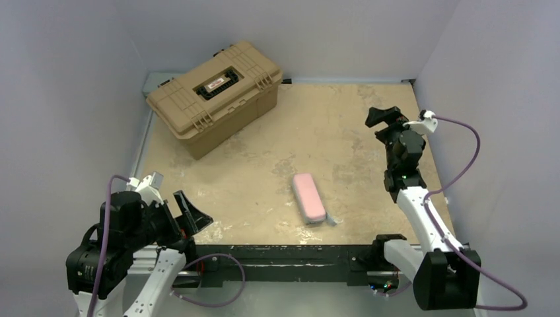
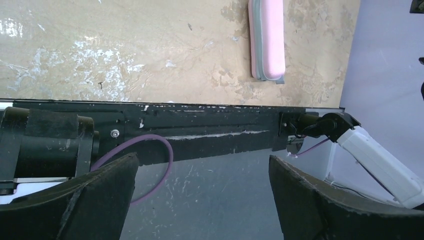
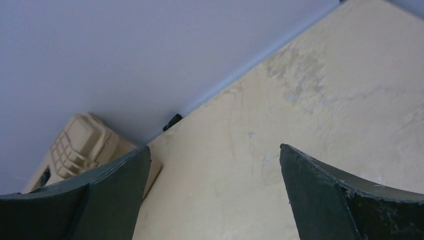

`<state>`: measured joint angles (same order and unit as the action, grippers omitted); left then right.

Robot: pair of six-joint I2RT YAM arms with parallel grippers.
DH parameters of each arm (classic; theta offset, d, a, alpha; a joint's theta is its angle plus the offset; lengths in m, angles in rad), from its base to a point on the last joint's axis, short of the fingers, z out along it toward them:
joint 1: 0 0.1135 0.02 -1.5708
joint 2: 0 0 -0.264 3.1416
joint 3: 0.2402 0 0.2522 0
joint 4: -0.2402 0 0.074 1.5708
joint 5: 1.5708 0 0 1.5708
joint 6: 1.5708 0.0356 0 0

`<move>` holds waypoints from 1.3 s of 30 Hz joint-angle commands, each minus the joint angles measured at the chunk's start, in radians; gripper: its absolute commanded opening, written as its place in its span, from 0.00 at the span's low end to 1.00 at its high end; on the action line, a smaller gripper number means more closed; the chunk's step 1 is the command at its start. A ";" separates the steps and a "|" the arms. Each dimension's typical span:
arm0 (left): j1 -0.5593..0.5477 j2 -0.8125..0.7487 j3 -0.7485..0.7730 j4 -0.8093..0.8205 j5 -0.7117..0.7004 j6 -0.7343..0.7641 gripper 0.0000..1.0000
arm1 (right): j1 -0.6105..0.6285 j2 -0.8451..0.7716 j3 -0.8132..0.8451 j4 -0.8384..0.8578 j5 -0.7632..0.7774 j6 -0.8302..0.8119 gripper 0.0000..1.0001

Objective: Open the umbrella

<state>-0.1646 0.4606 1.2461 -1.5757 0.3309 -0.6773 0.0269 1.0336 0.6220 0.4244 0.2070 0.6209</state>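
Umbrella (image 1: 309,197) lies well apart from all fingers (image 2: 100,200).

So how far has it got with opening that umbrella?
Nothing looks done yet: the umbrella lies folded shut on the table. Nothing is in hand either; the left pincer and right pincer both gape open, away from it. Grabbing and opening it are all left.

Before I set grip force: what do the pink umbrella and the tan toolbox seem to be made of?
The umbrella: matte pale pink, smooth with rounded ends and a grey layered edge; fabric or a smooth cover, I cannot tell which. The toolbox: probably hard moulded plastic, matte tan, judging by its ribbed lid and latches.
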 commanded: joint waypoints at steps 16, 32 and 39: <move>0.096 -0.338 -0.152 -0.115 0.357 -0.180 1.00 | 0.328 0.185 0.556 -0.963 -0.209 -0.130 0.98; 0.120 -0.177 -0.081 -0.084 0.392 -0.087 1.00 | 0.533 0.177 0.274 -0.993 -0.398 -0.105 0.98; 0.120 -0.097 -0.035 -0.103 0.305 0.017 1.00 | 0.555 0.189 0.157 -0.901 -0.443 -0.081 0.98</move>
<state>-0.0525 0.3340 1.1969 -1.5814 0.6891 -0.7395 0.5785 1.2175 0.8139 -0.5499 -0.1940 0.5232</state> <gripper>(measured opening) 0.999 0.983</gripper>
